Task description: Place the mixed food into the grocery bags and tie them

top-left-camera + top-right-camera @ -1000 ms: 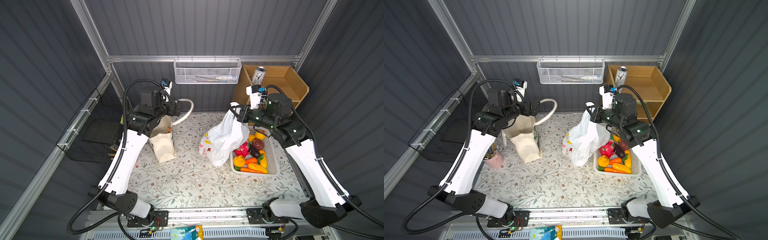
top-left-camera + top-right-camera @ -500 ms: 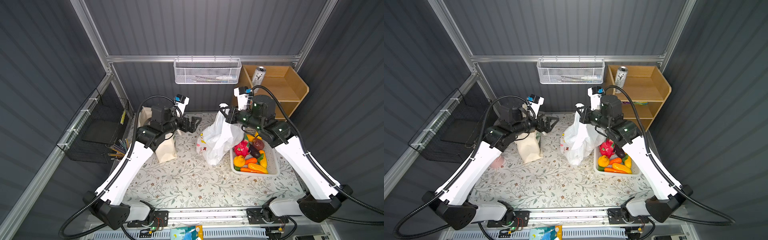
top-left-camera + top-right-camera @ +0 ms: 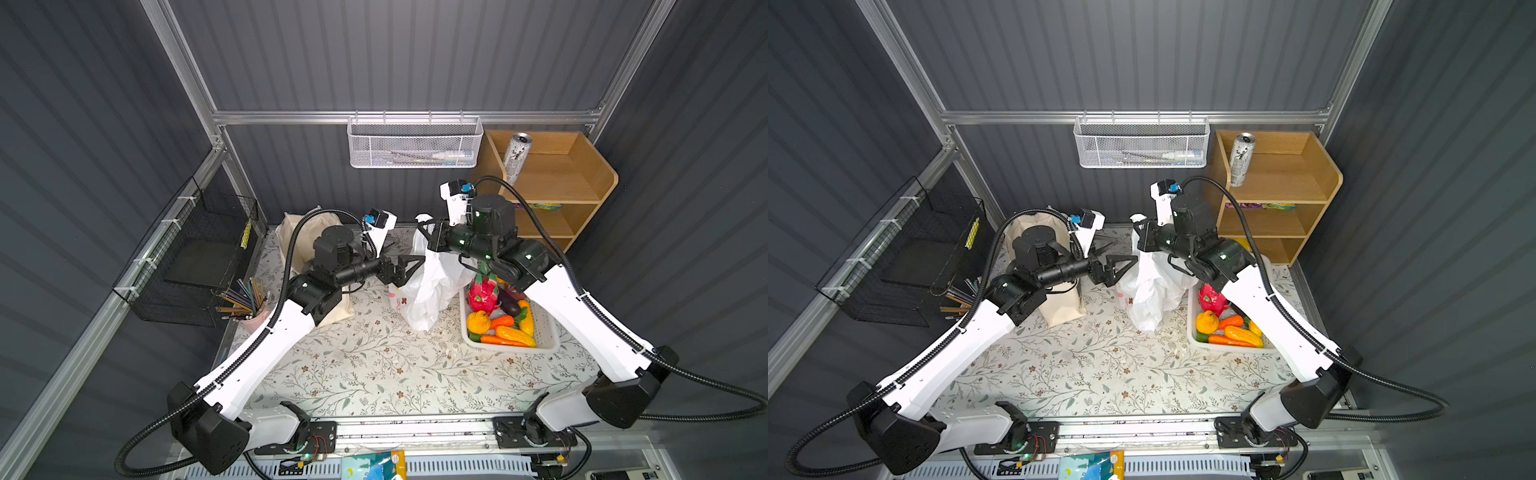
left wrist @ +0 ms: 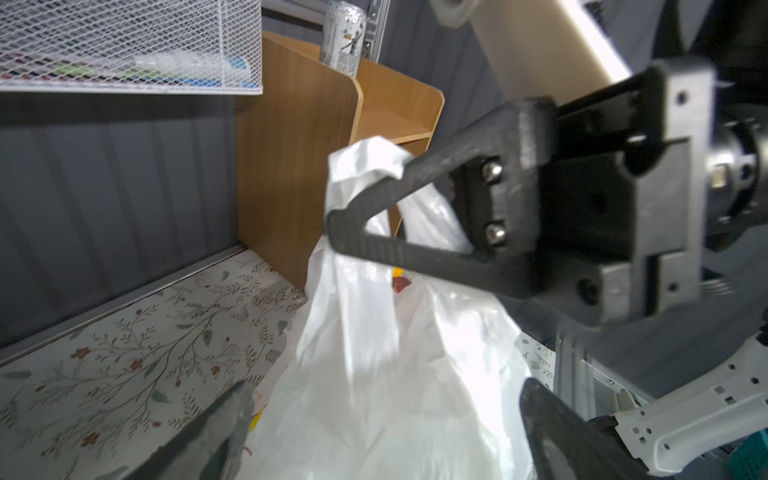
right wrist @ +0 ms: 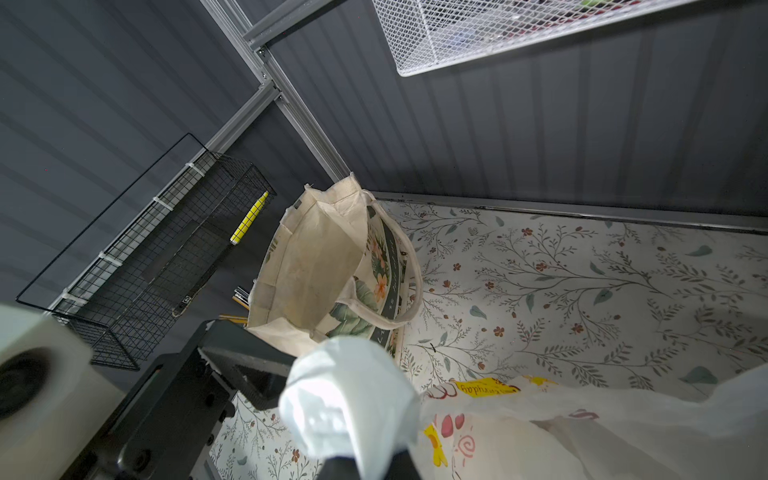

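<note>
We see the plastic bag (image 3: 428, 291) standing on the table (image 3: 374, 374), right of the middle, between the tote and the basket. Its handle (image 4: 361, 162) is pulled upward, and the right gripper (image 4: 336, 222) has its jaws clamped together on it. The left gripper (image 3: 1126, 271) hovers just beside the bag's upper part with its jaws wide apart and nothing in them. We cannot tell whether a finger touches the plastic. The tote (image 5: 307, 274) stands open near the back left corner. In the basket (image 3: 544, 338), just beside the bag, lie a dragon fruit (image 3: 482, 291), carrots (image 3: 500, 341) and yellow fruit (image 3: 513, 333). A can (image 3: 515, 158) stands on the shelf (image 3: 582, 178).
</note>
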Available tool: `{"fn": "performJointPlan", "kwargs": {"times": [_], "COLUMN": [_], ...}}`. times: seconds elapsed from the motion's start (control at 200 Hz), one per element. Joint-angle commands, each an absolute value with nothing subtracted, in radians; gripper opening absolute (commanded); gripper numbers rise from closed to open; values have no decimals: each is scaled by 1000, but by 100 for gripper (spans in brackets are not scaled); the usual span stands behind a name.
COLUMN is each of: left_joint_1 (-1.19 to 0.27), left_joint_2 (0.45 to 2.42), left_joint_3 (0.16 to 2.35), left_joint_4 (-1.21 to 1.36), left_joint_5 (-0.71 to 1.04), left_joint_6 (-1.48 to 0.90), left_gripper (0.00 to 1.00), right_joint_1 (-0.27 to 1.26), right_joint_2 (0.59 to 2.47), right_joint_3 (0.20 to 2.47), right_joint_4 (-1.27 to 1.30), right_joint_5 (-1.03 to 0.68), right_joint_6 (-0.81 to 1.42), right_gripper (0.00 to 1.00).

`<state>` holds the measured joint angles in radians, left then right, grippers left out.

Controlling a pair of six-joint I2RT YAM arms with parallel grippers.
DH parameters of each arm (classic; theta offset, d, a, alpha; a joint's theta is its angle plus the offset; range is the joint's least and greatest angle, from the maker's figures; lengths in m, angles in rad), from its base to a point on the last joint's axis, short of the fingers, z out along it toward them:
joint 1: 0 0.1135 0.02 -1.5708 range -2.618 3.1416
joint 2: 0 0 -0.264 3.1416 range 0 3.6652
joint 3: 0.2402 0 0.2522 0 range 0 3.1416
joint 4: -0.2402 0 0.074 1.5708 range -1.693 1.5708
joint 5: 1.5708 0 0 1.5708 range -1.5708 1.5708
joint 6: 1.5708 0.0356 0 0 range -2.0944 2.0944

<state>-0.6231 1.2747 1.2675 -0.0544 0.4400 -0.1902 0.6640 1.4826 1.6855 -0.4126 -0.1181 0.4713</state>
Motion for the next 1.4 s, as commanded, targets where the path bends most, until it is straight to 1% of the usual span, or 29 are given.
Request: {"fn": "performJointPlan", "kwargs": {"times": [0.0,0.23,0.33,0.375,0.47,0.53,0.615,0.685,0.705,0.795,0.81,0.85,0.896,0.916,0.941,1.001,1.036,1.101,1.156,1.171,1.226,1.291,1.391], "left_joint_1": [-641,-685,-701,-707,-719,-724,-724,-725,-725,-726,-725,-725,-724,-724,-723,-719,-713,-692,-666,-657,-621,-583,-556], "left_joint_2": [1289,1355,1369,1373,1389,1400,1411,1418,1420,1438,1440,1442,1444,1444,1443,1436,1432,1426,1421,1420,1419,1421,1424], "left_joint_3": [1258,1252,1226,1209,1189,1175,1158,1144,1143,1147,1150,1155,1168,1175,1183,1202,1213,1228,1229,1230,1232,1231,1246], "left_joint_4": [36,71,119,155,218,264,331,386,401,424,424,413,381,359,333,267,230,176,155,152,148,149,129], "left_joint_5": [497,406,337,277,226,198,187,188,190,222,229,248,271,280,289,322,375,444,514,537,621,701,789], "left_joint_6": [-222,-201,-202,-213,-235,-251,-286,-313,-320,-334,-334,-328,-313,-301,-284,-249,-233,-218,-222,-226,-251,-279,-292], "left_gripper": [100,100,100,100,99,91,70,58,53,24,20,11,0,0,0,0,0,0,0,0,0,0,0], "right_joint_1": [677,691,693,696,696,697,698,698,698,698,698,697,690,683,673,638,613,556,503,486,427,360,312], "right_joint_2": [1492,1506,1502,1500,1496,1495,1494,1493,1491,1490,1489,1488,1484,1482,1477,1452,1436,1404,1374,1367,1350,1340,1354], "right_joint_3": [1720,1729,1722,1716,1705,1700,1693,1684,1681,1676,1678,1686,1702,1711,1722,1732,1732,1726,1700,1692,1669,1640,1632], "right_joint_4": [-394,-394,-366,-361,-350,-347,-343,-335,-333,-328,-329,-338,-354,-362,-374,-382,-381,-374,-344,-332,-303,-247,-211], "right_joint_5": [-94,-91,-91,-91,-89,-88,-87,-87,-87,-87,-86,-80,-74,-77,-81,-111,-142,-225,-321,-376,-495,-671,-838], "right_joint_6": [480,480,484,487,497,502,513,521,522,525,523,510,490,481,469,445,434,412,394,391,379,380,370], "right_gripper": [0,0,0,0,0,0,0,0,0,0,2,13,30,37,44,56,61,68,71,72,77,78,81]}}
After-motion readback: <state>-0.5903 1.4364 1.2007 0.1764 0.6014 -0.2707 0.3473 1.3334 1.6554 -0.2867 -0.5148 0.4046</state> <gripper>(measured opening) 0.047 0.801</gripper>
